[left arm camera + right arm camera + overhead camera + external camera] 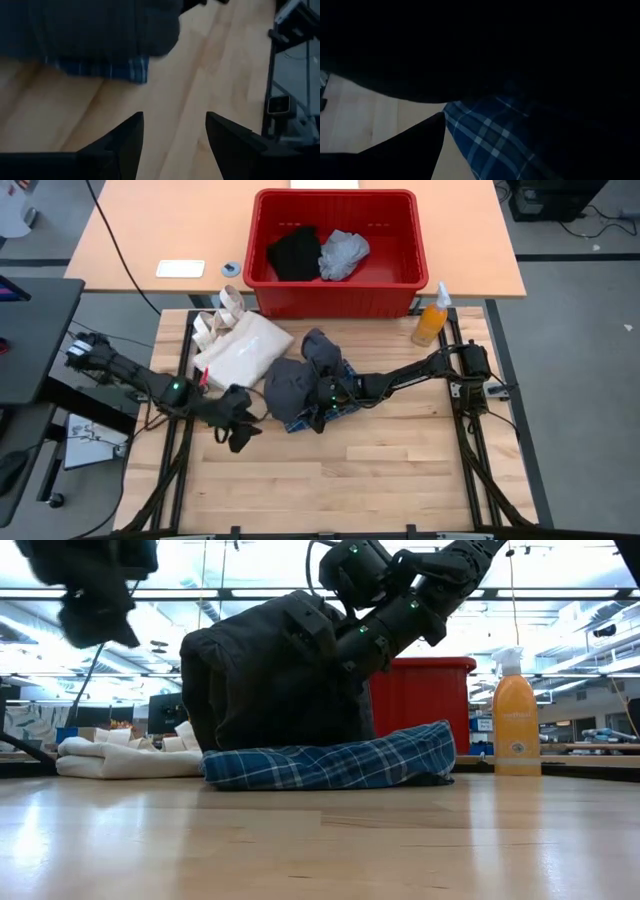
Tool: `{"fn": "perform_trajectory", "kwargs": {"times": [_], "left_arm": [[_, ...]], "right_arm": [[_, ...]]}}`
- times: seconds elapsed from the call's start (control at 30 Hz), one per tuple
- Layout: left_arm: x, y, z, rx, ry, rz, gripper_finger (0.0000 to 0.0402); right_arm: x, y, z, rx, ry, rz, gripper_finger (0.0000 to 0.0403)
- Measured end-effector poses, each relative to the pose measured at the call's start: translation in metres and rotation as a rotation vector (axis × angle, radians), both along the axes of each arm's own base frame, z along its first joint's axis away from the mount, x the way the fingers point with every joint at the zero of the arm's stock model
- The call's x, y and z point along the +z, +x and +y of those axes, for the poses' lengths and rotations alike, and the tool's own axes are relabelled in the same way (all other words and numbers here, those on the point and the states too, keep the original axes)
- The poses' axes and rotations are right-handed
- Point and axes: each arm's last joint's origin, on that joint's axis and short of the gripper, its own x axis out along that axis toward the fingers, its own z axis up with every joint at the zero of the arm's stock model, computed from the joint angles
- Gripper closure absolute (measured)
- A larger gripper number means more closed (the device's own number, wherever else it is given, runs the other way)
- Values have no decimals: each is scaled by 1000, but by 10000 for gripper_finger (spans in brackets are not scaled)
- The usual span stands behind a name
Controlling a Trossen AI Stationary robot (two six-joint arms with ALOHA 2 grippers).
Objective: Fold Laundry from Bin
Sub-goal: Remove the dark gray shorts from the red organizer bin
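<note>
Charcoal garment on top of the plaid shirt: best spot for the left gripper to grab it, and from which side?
Likely the charcoal garment's loose edge nearest the left gripper, coming in low from the left. It is mounded on the plaid shirt and that side hangs free, while the right gripper works the other side. The left gripper's fingers stand open over bare table.

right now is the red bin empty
No, the high view shows a black piece and a light grey piece lying inside the red bin.
</note>
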Motion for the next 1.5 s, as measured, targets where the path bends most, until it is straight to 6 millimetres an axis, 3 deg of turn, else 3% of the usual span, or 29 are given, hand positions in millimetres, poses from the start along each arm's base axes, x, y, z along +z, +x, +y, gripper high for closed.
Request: {"fn": "perform_trajectory", "kwargs": {"times": [0.23, 0.5, 0.63, 0.9, 1.2, 1.5], "left_arm": [[-39, -2, -14, 102, 7, -76, 184], [-82, 9, -16, 61, 317, -61, 184], [-97, 16, -17, 127, 439, -49, 184], [-113, 38, -18, 203, 445, -109, 188], [-123, 50, 2, 272, 586, -66, 230], [-124, 65, 16, 133, 609, -60, 235]], "right_arm": [[3, 2, -3, 31, 76, -32, 56], [3, 2, -3, 43, 141, -27, 56], [4, 2, -3, 36, 155, -33, 56], [5, 3, -3, 31, 160, -45, 56], [5, 3, -3, 35, 190, -43, 56], [7, 3, -6, 28, 190, -58, 56]]}}
